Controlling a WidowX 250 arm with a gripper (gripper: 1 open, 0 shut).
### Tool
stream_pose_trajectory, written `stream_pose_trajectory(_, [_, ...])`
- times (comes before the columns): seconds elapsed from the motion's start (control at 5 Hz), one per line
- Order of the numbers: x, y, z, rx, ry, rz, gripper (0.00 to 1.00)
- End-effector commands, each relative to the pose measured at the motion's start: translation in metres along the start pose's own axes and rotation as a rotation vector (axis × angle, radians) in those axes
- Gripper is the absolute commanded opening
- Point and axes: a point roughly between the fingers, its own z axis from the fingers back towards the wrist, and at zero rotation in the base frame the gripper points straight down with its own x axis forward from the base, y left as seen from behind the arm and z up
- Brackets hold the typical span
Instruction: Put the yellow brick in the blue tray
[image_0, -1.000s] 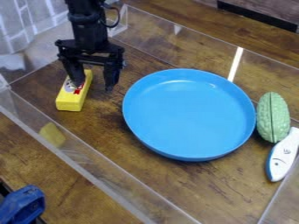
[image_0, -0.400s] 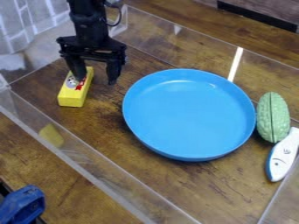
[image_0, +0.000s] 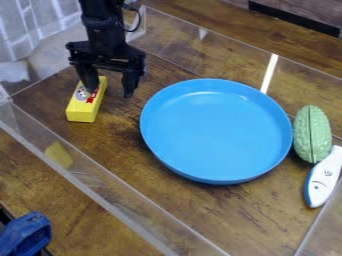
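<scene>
A: Wooden tabletop (image_0: 80, 200) w/ a clear acrylic sheet on it, glare streaks across. What are you seeing vs a sec ago?

B: Brick-wise, your gripper (image_0: 107, 88) has crept slightly back and a touch to the right. Yellow brick has shifted slightly back too; it lies flat on the sheet, well left of the blue tray (image_0: 217, 130), label side up. Tray is empty.

A: Jaws?

B: Spread wide, nothing between them, pointing straight down. They sit just behind and right of the brick, overlapping its far end from this angle.

A: So what does that mean for you?

B: My read: you're in the approach, lining up for the pick. No grasp yet, so the task is early. Pick, lift and carry to the tray are all left. You prob need to centre the jaws over the brick before closing, since they look offset to its right.

A: Anything you can't make out?

B: Yes. Far end of the brick is hidden behind the fingers, so can't tell if a fingertip touches it or hangs just above. Upper arm is cut off at the top edge. Right of the brick, beyond the tray, there's a green oval thing (image_0: 313, 133) and a white object (image_0: 322, 178), partly cropped. Dark blue plastic object is cut off at the bottom-left corner.
</scene>
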Motion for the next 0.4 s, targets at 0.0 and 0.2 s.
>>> stream_pose_trajectory(0.0, [-0.023, 0.019, -0.048, 0.021, 0.115, -0.018, 1.0])
stream_pose_trajectory(0.2, [-0.027, 0.029, -0.052, 0.028, 0.12, -0.07, 1.0])
